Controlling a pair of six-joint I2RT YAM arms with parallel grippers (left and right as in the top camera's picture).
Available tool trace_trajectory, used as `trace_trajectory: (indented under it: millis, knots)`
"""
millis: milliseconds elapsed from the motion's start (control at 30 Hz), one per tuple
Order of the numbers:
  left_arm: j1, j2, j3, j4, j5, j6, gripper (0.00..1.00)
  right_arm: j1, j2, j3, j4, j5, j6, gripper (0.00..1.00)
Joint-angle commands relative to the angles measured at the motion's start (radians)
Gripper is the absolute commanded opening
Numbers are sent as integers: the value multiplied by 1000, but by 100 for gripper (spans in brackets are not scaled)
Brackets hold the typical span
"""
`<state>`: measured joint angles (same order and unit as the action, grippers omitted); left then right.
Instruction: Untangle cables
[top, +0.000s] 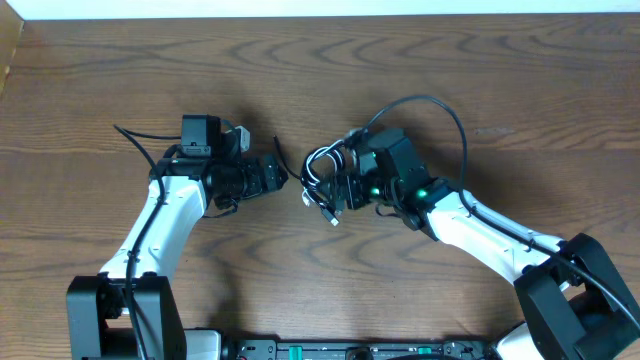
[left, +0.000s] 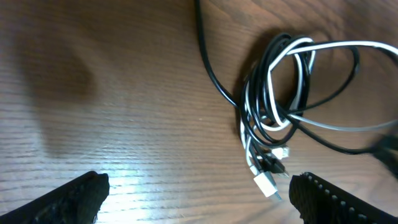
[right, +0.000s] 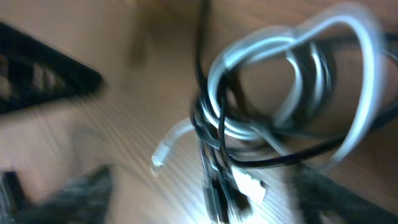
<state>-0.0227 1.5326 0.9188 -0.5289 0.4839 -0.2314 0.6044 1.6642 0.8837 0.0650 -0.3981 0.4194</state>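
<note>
Straddling the tangled cables (left: 252, 118), right tool (top: 337, 190), not clenched; left tool (top: 280, 175) released, cables at three o'clock, lying twelve-to-six; right arm nearer.

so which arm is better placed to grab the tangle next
Right, most likely. The right gripper is directly over the tangled cables, with the plug ends between its jaws in its wrist view. The left gripper is open but off to the side, over bare table.
</note>
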Motion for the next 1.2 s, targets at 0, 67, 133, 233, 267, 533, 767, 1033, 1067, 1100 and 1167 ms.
trace_trajectory:
  millis: [0, 67, 133, 233, 267, 533, 767, 1033, 1067, 1100, 1167]
  knots:
    - [-1, 2, 8, 0, -75, 10, 98, 5, 8, 24, 73, -49, 83, 1]
    - [-1, 2, 8, 0, -82, 10, 98, 5, 8, 45, 93, -45, 80, 1]
    - [-1, 2, 8, 0, -82, 10, 98, 7, 8, 64, 103, -42, 54, 1]
    - [-1, 2, 8, 0, -82, 10, 98, 19, 8, 80, 105, -7, 1, 1]
    - [-1, 2, 8, 0, -82, 10, 98, 24, 8, 80, 108, 26, -5, 1]
    - [-1, 2, 8, 0, -82, 10, 98, 76, 34, 80, 114, 223, -70, 1]
    - [-1, 2, 8, -3, -82, 10, 98, 66, 78, 295, -116, 258, -104, 1]
    - [-1, 2, 8, -3, -82, 10, 98, 66, 248, 684, -595, 256, -175, 18]
    - [-1, 2, 8, -3, -82, 10, 98, 69, 269, 686, -600, 248, -175, 19]
    - [-1, 2, 8, -3, -82, 10, 98, 72, 288, 684, -600, 240, -179, 22]
    - [-1, 2, 8, -3, -82, 10, 98, 80, 332, 684, -600, 209, -193, 33]
